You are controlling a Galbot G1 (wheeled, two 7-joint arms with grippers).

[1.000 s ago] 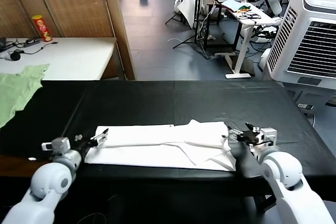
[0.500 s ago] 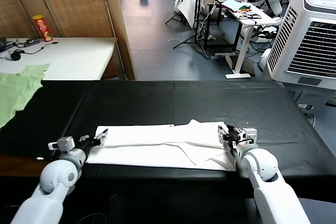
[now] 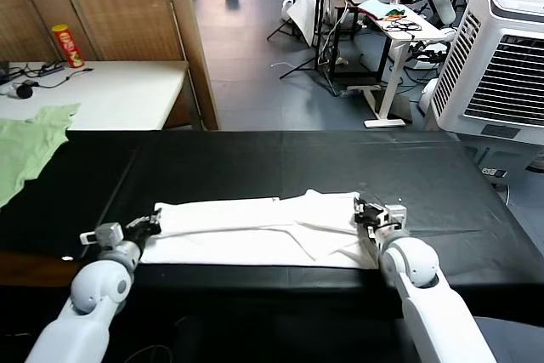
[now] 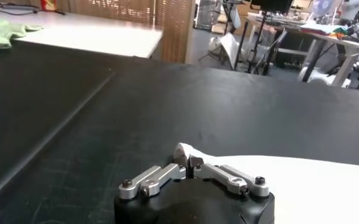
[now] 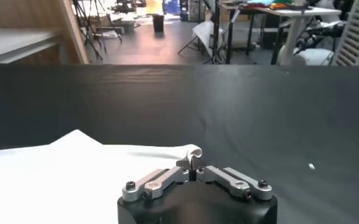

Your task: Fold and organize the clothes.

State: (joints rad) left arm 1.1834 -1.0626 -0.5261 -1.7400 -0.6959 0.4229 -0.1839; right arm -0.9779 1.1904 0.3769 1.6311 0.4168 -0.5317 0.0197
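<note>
Left gripper: the left gripper [image 3: 150,224] sits low at the far-left corner of the cloth, its fingers pinched together on a small upturned tip of white fabric, plain to see in the left wrist view [image 4: 188,159].
Right gripper: the right gripper [image 3: 364,212] mirrors it at the opposite end, fingers closed on a curled lip of fabric that stands up right at its fingertips [image 5: 191,159].
T-shirt position: the white T-shirt [image 3: 255,231] lies as a long, partly folded band on the black table [image 3: 280,159], stretched between the two grippers, with creases and a raised fold toward the right gripper's side.
Handling: by the look of it, light, limp cotton; it will sag and drag rather than hold shape, and it probably slides easily on the dark cover.
Where to hold: corners and edge folds, just what both grippers have; a mid-panel pinch would likely bunch the layers.
Arm pose: both forearms reach forward from the near edge, wrists level and close to the tabletop.
Beyond the left gripper: a pale green garment [image 3: 25,146] lies well apart on that outer side, untouched.
</note>
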